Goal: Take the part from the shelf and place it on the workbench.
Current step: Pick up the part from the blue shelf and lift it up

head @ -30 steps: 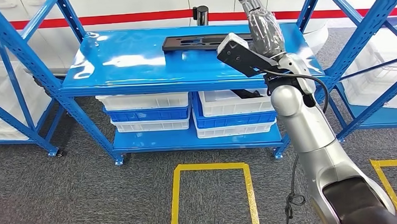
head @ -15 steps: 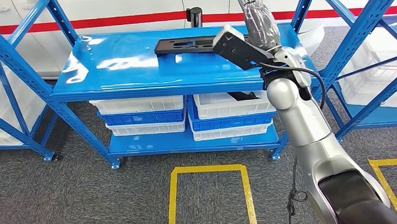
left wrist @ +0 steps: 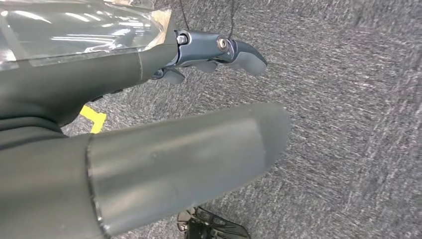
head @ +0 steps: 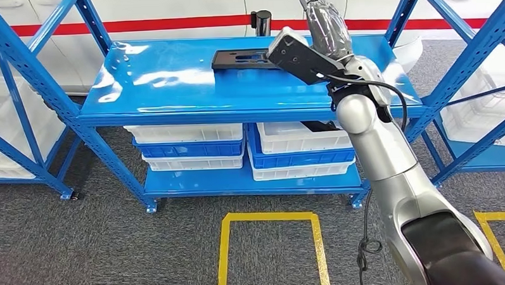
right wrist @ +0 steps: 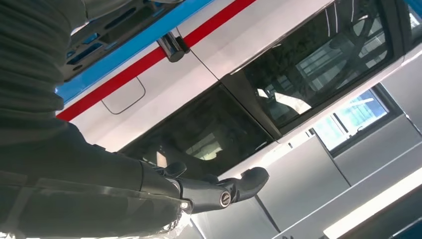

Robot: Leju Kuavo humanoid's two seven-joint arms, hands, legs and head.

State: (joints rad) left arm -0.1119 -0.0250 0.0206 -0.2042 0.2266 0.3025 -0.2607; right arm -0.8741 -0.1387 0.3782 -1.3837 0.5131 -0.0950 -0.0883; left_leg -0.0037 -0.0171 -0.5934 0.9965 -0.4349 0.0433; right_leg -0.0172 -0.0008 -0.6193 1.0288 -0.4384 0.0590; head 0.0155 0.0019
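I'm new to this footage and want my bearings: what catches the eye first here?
The silver right arm dominates, rising from the lower right with its right hand raised above the blue shelf. A flat black part lies on the top shelf's far side, just left of that hand. Below sit stacked white and blue bins, and yellow floor tape in front.

The part (head: 242, 58) lies on the shelf (head: 172, 88) at my twelve o'clock; my right hand (head: 325, 26) is above it at one; bins (head: 186, 145) sit beneath.

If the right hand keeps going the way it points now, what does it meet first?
Probably nothing nearby: the right hand reaches over the shelf, above the black part, toward the white vehicle. Depth is unclear.
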